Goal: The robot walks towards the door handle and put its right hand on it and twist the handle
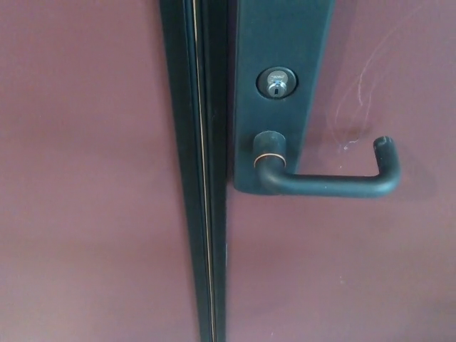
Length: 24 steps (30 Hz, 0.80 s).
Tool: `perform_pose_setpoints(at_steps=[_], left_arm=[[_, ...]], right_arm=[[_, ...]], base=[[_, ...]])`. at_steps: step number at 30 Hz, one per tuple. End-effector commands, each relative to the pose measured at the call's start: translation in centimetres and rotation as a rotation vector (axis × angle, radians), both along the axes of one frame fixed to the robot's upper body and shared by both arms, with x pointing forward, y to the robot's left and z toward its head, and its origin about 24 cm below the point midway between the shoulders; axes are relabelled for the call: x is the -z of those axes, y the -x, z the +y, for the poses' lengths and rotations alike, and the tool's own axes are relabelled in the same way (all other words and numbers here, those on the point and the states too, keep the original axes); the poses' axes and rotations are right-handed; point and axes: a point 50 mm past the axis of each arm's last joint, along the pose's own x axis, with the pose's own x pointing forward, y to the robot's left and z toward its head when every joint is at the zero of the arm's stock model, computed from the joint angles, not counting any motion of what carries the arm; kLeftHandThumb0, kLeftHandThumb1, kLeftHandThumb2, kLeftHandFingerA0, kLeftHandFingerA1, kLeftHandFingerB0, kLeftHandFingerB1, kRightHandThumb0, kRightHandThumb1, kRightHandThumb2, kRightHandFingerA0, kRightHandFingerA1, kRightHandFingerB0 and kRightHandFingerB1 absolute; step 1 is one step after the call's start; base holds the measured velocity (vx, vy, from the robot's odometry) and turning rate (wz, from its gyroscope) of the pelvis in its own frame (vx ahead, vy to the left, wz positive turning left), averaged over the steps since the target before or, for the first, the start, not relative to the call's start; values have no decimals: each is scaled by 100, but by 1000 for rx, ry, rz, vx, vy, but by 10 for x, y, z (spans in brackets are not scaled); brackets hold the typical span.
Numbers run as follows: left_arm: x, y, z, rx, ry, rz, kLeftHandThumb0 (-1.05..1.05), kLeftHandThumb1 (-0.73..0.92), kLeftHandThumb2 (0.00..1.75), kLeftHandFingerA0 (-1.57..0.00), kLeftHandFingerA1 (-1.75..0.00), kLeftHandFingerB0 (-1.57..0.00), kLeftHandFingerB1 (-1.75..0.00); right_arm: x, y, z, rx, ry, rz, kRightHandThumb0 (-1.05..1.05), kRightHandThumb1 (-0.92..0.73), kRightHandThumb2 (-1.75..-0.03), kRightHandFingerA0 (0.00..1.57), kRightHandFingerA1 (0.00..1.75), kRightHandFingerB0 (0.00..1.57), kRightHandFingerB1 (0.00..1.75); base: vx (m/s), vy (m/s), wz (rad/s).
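- I see a dark, matt metal lever door handle (328, 184) close in front of the camera, its bar running level from a round hub toward 3 o'clock and ending in a short upturned tip.
- The hub sits at the foot of a tall dark metal backplate (281, 43); a round silver keyhole cylinder (276, 83) sits at 12 o'clock from the hub.
- Both are mounted on a maroon door panel (342, 271); a narrow dark vertical seam with a thin bright line (203, 214) runs just at 9 o'clock of the backplate, and more maroon panel lies beyond it.
- Neither robot hand is in view, so I cannot tell whether either is released or clenched.
- I judge the approach to be about done: the handle fills the middle of the view, untouched and level.
- Next, I reckon, the right robot hand must come in from 3 o'clock, settle its fingers over the bar between hub and tip, close, then press the outer end toward 6 o'clock.
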Motion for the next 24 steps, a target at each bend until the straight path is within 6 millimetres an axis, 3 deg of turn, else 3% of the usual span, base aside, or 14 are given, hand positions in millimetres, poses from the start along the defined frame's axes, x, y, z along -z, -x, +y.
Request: perform_pose_setpoints(at_steps=[1,4,6,8,11,14,24], left_arm=[[-2,1,4,0,-2,4,-38,39,67,-60,-56,-48,-50],[-3,-1,4,1,-6,5,-38,39,67,-60,-56,-48,-50],[-3,-4,4,-6,-2,3,-38,39,67,-60,-56,-48,-50],[-3,-5,4,-8,1,3,-38,39,67,-60,-57,-48,-50],[-3,-5,4,-8,1,4,-38,39,67,-60,-57,-48,-50],[-3,-3,5,-2,-10,7,-38,39,67,-62,-57,-47,-50],[-5,-9,6,0,-6,-4,-39,39,68,-62,-57,-48,-50]], right_arm=[[-77,5,-19,-43,-5,-183,-28,-58,-57,47,44,41,41],[-98,3,-21,-51,-8,-276,-29,-58,-56,50,47,43,42],[-114,3,-20,-68,-5,-341,-46,-55,-57,57,44,47,38],[-129,2,-18,-96,23,-404,-37,-55,-55,54,52,44,43],[-132,2,-17,-99,21,-408,-37,-55,-55,54,52,44,43],[-164,-1,-7,-198,58,-520,-53,-49,-55,54,53,43,43],[-199,-24,5,-388,116,-578,-55,-48,-54,56,52,44,42]], base=[[0,0,0],[0,0,0],[0,0,0],[0,0,0],[0,0,0],[0,0,0],[0,0,0]])
